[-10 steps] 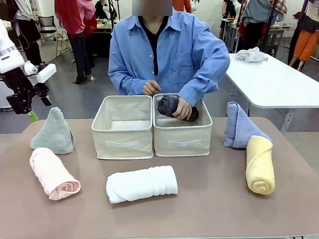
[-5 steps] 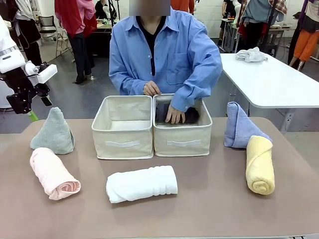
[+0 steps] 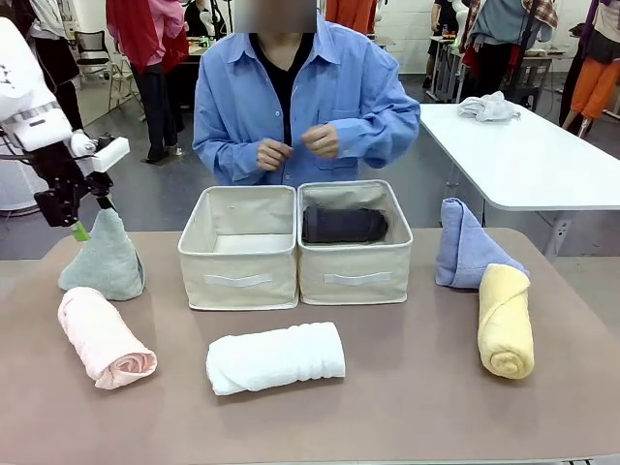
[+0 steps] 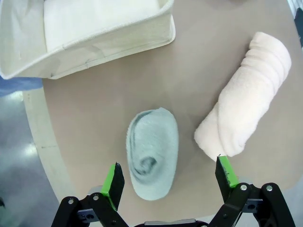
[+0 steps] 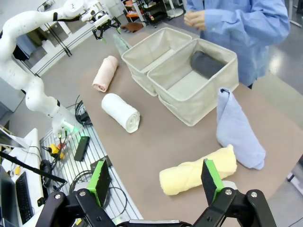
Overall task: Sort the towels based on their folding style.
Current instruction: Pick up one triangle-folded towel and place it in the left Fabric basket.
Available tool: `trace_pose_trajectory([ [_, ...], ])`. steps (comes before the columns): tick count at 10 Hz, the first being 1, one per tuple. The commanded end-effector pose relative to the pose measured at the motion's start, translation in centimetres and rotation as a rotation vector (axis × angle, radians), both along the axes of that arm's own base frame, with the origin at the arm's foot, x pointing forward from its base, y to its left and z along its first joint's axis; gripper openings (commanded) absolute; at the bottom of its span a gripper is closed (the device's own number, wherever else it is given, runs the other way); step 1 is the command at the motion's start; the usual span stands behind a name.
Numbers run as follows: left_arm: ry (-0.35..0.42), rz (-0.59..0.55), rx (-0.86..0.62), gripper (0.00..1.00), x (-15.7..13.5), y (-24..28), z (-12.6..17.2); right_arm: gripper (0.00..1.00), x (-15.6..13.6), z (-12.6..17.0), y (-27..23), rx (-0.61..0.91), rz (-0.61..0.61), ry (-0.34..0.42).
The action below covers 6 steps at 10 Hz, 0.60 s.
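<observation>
Towels: six, as four rolls and two cones. Dark grey roll (image 3: 344, 225) lies in the right bin (image 3: 354, 276) of two. Pink roll (image 3: 105, 337), white roll (image 3: 276, 357), yellow roll (image 3: 505, 322), green cone (image 3: 104, 257) and blue cone (image 3: 465, 245) sit on the counter (image 3: 387, 407). Left gripper (image 4: 168, 164) hangs over the green cone, jaws apart and empty, as are the right gripper's (image 5: 155, 164).

pink roll (image 3: 105, 337): lying, front left
white roll (image 3: 275, 357): lying crosswise, front centre
dark grey roll (image 3: 344, 225): lying inside right bin (image 3: 355, 276)
yellow roll (image 3: 505, 322): lying, right
pale green cone (image 3: 103, 258): upright, left
light blue cone (image 3: 465, 246): upright, right
</observation>
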<state>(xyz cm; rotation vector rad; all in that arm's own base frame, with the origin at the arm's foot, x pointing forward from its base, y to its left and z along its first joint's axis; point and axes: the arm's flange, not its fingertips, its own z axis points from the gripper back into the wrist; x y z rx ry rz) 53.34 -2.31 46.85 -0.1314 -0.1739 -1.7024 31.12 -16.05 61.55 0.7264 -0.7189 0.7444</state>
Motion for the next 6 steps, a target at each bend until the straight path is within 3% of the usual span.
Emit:
trace_pose_trajectory([
  [1,-0.022,-0.023,0.044,1.0,1.9,-1.3,-0.5,1.0,0.1,-0.1,0.1,0.009,0.008,-0.007],
  [4,-0.012,-0.041,0.104,1.0,2.8,-2.5,-2.0,1.0,0.1,-0.1,0.1,0.009,0.008,-0.007],
  [5,-0.017,-0.043,0.113,0.93,3.0,-2.5,-2.2,1.0,0.1,-0.1,0.1,0.009,0.008,-0.007],
  [6,-0.026,-0.046,0.117,0.45,2.9,-2.6,-2.4,1.0,0.1,-0.1,0.1,0.009,0.008,-0.007],
])
